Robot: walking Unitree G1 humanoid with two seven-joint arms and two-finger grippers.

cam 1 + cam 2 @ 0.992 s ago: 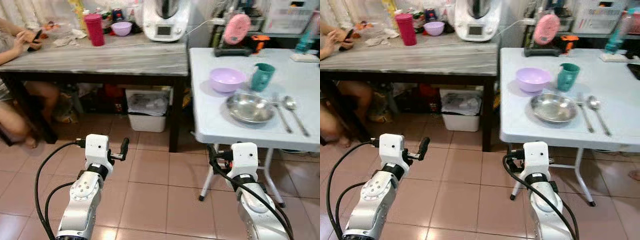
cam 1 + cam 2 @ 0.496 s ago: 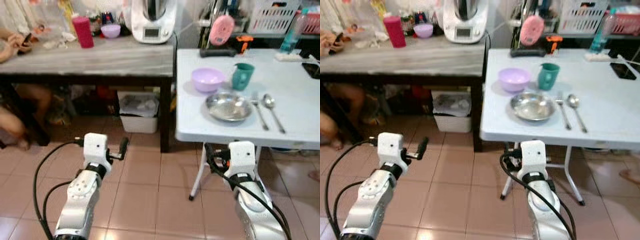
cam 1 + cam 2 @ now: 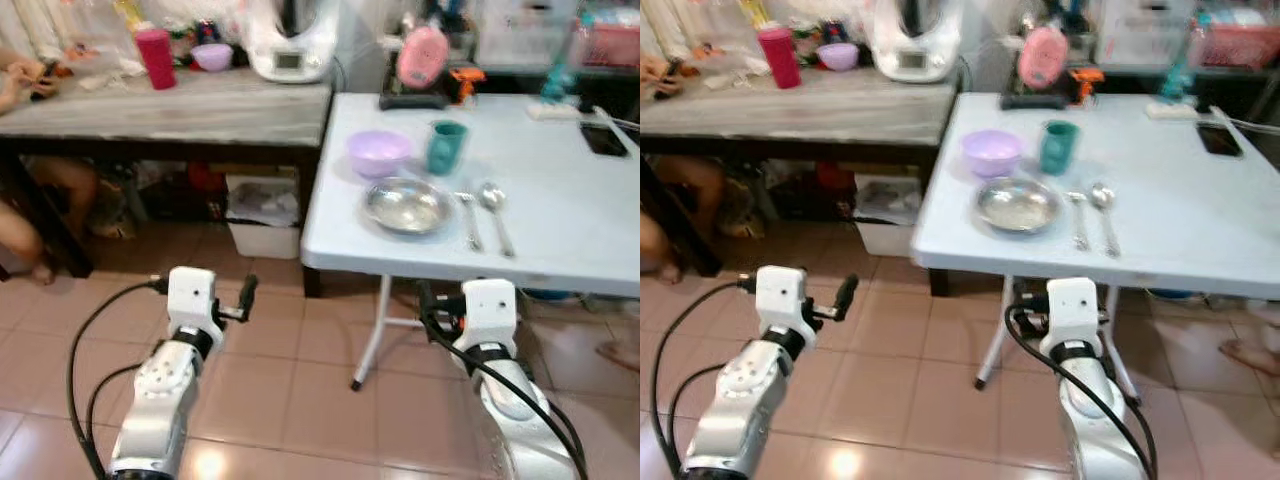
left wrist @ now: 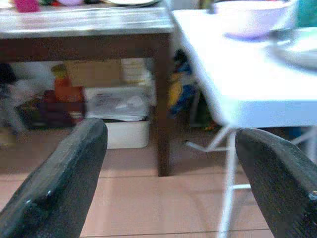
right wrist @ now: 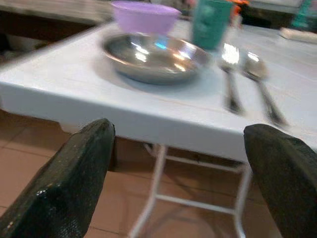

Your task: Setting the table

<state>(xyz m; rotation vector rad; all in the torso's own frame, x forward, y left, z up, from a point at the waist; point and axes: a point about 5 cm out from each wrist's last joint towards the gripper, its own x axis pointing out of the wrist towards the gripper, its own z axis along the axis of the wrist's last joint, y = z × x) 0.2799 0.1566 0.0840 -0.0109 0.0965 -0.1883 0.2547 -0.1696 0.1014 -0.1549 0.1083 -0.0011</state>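
White surface (image 3: 560,215) with place setting; both claws held level over the tiled floor, holding nothing.
Steel plate (image 3: 406,205) is sitting near the front edge; lilac bowl (image 3: 378,152) at its 11 o'clock, teal cup (image 3: 445,146) at 1 o'clock, fork (image 3: 468,218) and spoon (image 3: 494,208) lying at 3 o'clock. Left claw (image 4: 168,183) and right claw (image 5: 183,183) are both gaping wide, empty, just above table height.

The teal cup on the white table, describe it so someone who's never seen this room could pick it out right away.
Start at the white folding table on the robot's right side. Near its front left corner lies a steel plate, and just behind that stand a lilac bowl and the teal cup, side by side. The cup is the taller, upright, dark green-blue one to the right of the bowl.
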